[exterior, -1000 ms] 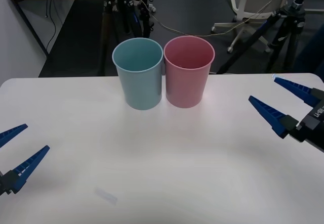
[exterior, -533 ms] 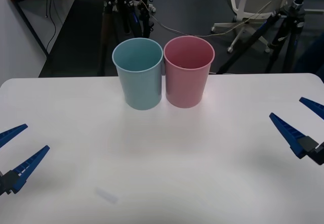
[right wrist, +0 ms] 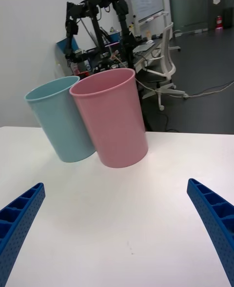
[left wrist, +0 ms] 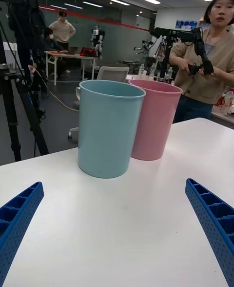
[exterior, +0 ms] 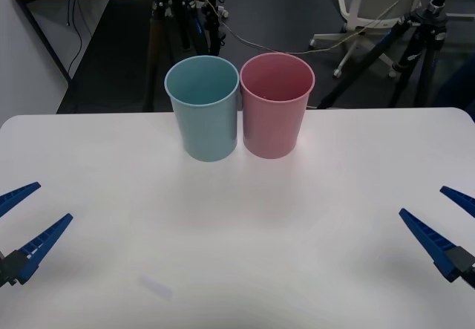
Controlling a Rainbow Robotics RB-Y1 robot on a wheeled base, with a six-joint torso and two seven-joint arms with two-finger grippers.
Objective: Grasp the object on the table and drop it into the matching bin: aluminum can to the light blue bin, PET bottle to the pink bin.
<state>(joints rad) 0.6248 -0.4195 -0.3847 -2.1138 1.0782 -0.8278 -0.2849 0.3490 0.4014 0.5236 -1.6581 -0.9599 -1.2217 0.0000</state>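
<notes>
Front view: the left claw hangs high over the near left edge of the counter, fingers apart and holding nothing. The right claw sits at the near right edge, likewise spread and empty. Ahead of both and between them stand the light blue bin and the pink bin, side by side with their walls touching, the blue one on the left claw's side. No bottle lies on the counter; whether it rests inside the pink bin cannot be told, since the bins' floors are hidden.

Right wrist view: the right claw is wide open over bare white surface, with the pink bin ahead and the light blue bin beyond it, touching.

Left wrist view: the left claw is equally spread, the light blue bin nearest ahead, the pink bin behind it.

Judging by empty claws and a counter without the bottle, the drop seems done, with nothing left to grasp.
</notes>
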